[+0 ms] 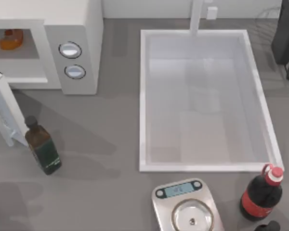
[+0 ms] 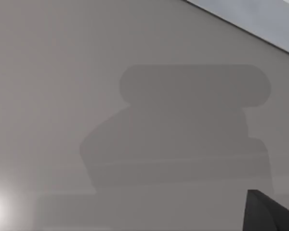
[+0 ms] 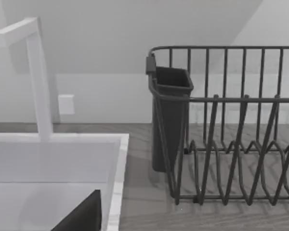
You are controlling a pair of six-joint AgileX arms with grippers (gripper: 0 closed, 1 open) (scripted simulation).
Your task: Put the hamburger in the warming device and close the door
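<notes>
Seen from above, nearest the front edge of the grey surface [image 1: 106,139] sit a silver kitchen scale with a round pan [image 1: 187,207] and, at its right, a dark cola bottle with a red cap and red label [image 1: 261,192]. Toward the front left stands a dark green glass bottle with a black cap [image 1: 43,147].

Just left of that bottle is the white-framed door with a greyish speckled window [image 1: 2,115], swung open and standing out from the front of the oven.

Further back, the big white rectangular sink basin [image 1: 144,96] takes up the middle and right of the surface, with a white tap [image 1: 197,17] at its far rim. My right wrist view shows this basin's rim, the tap, and beside them a black wire dish rack with a dark cutlery cup [image 3: 221,125], which stands at the far right corner.

At the far left is the large white box-shaped microwave with two round silver-rimmed knobs [image 1: 79,43]. The small orange-brown hamburger [image 1: 10,39] rests inside its open chamber, toward the back.

My left wrist view shows pale grey flat ground with a soft shadow on it and a dark shape at one corner. I cannot tell whether either of my grippers is apart or together.
</notes>
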